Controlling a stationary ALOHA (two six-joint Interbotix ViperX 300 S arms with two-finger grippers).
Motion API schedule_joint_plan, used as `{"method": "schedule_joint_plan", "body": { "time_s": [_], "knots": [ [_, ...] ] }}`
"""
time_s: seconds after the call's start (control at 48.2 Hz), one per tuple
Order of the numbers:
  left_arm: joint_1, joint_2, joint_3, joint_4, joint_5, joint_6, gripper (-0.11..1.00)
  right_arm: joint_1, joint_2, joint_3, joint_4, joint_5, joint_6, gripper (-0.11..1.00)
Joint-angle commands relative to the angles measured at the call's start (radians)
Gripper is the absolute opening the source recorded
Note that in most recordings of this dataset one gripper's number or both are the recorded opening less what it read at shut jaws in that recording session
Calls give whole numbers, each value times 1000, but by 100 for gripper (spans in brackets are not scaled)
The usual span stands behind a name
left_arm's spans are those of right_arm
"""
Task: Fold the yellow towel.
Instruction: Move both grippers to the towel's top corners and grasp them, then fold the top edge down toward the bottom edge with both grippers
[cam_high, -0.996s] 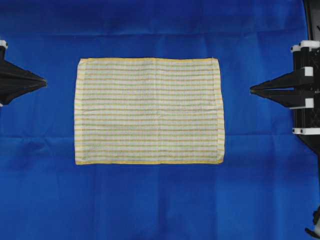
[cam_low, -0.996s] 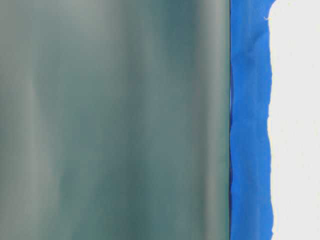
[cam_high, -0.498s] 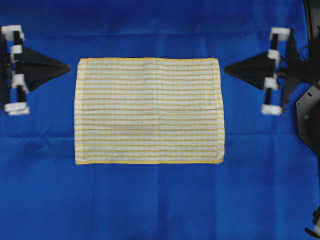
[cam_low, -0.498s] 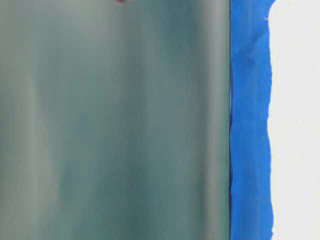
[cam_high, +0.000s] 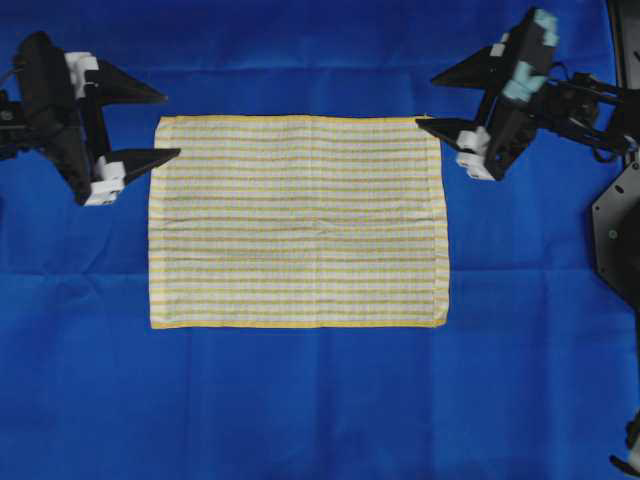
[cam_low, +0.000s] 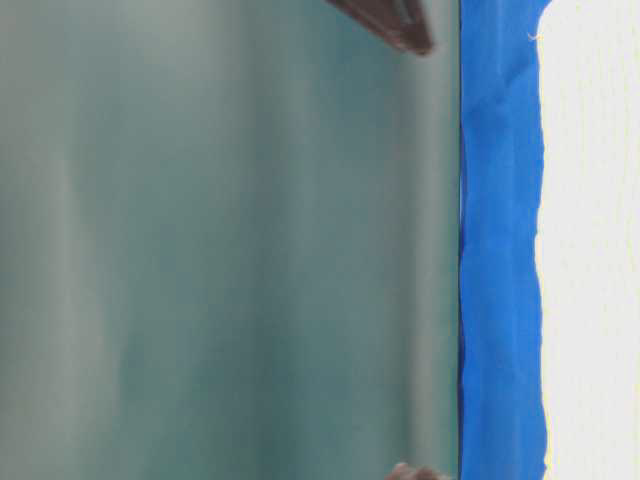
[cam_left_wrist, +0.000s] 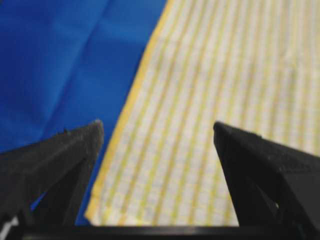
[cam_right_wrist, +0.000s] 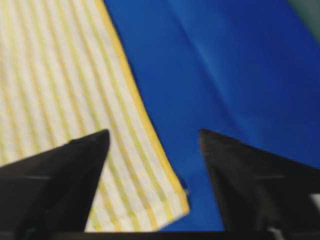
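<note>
flat rectangular woven yellow towel (cam_high: 298, 222), hemmed edges.

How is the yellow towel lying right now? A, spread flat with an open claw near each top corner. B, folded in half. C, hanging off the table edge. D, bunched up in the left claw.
A: in the overhead view the yellow towel lies flat and unfolded on the blue sheet, with the left claw and the right claw open by its top corners.

A robot lab bench: a plain blue sheet (cam_high: 320, 400) covers the whole work surface like a backdrop, black arm hardware (cam_high: 612, 225) is mounted at 3 o'clock, and nothing domestic shows.
</note>
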Motion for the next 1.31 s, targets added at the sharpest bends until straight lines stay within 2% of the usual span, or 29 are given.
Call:
{"method": "schedule_joint_plan", "body": {
  "time_s": [0.0,0.166,0.373,0.643,0.726,0.788,0.933,0.996,1.286],
  "knots": [
    [31,77,-17,-2,-51,-2,84,-14,43,-26,11,-26,2,78],
    [74,216,-25,-3,-115,-2,82,-32,123,-23,25,-78,2,72],
    [123,333,-15,-14,-201,-14,82,-38,222,-20,63,-130,2,71],
    [172,436,-26,-15,-213,-37,77,-38,337,-18,127,-190,0,68],
    [175,457,-35,-15,-210,-52,69,-38,351,-17,143,-209,-2,62],
    [175,471,-40,-15,-204,-52,55,-37,353,-15,143,-206,-2,52],
    [175,492,-38,-15,-187,-52,18,-28,353,-11,143,-206,-2,14],
    [175,492,-35,-15,-184,-57,7,-25,351,-11,143,-206,-2,4],
    [155,474,-25,-15,-170,-91,6,-25,328,-12,141,-207,-9,4]
  ]
}}
